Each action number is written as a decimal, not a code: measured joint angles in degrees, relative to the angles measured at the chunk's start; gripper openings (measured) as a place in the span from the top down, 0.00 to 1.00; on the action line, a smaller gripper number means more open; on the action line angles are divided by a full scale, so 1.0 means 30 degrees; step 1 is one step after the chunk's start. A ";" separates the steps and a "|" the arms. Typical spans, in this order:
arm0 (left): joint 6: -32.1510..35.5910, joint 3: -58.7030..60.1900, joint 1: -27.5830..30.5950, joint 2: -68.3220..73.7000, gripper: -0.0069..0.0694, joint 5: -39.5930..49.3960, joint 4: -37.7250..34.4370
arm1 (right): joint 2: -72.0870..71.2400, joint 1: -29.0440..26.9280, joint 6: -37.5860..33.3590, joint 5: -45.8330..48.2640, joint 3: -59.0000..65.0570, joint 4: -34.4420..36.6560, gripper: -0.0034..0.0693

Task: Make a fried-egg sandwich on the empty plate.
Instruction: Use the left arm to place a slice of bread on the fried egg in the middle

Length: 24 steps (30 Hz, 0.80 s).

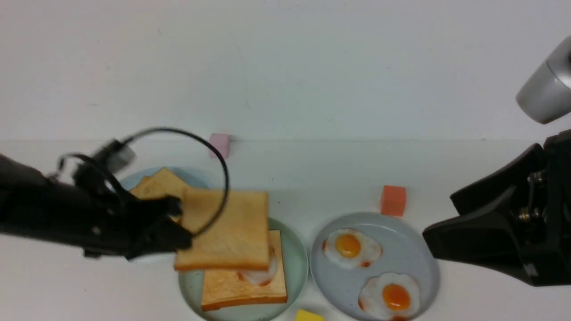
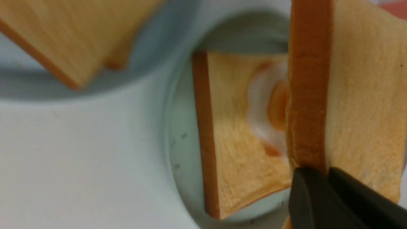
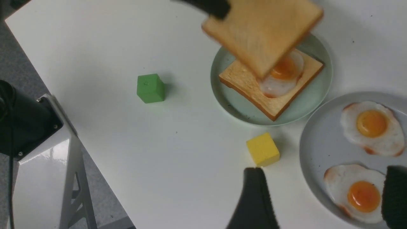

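Waiting at right of the front view, the right gripper [image 1: 450,218] has its jaws spread, holding nothing. Lower centre, the green plate [image 1: 296,285] bears the bottom toast [image 1: 243,292] and its egg [image 1: 258,274] — both laid. The left gripper [image 1: 185,240] pinches the top toast [image 1: 223,232] above them; only lowering it seems left. Beneath lies a white table [image 1: 134,294] — then, behind, a plain pale wall [image 1: 285,67].

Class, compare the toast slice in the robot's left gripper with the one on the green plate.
The held slice hangs in the air; the lower slice lies on the green plate.
The held slice's top is bare, while the lower slice carries a fried egg.
Both are squarish, with golden faces and browner crusts.
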 joint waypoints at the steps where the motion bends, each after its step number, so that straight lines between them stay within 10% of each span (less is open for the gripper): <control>1: 0.0000 0.0133 -0.0428 0.0204 0.90 -0.0413 -0.0271 | 0.0000 0.0000 0.0000 0.0002 0.0000 0.0000 0.24; 16: 0.1960 0.0207 -0.2087 0.3235 0.89 -0.2777 -0.3751 | 0.0000 0.0000 0.0152 -0.0024 0.0000 0.0000 0.24; 24: 0.1133 0.0207 -0.2087 0.3074 0.62 -0.2635 -0.2990 | 0.0000 0.0000 0.0651 -0.0024 0.0000 -0.0063 0.33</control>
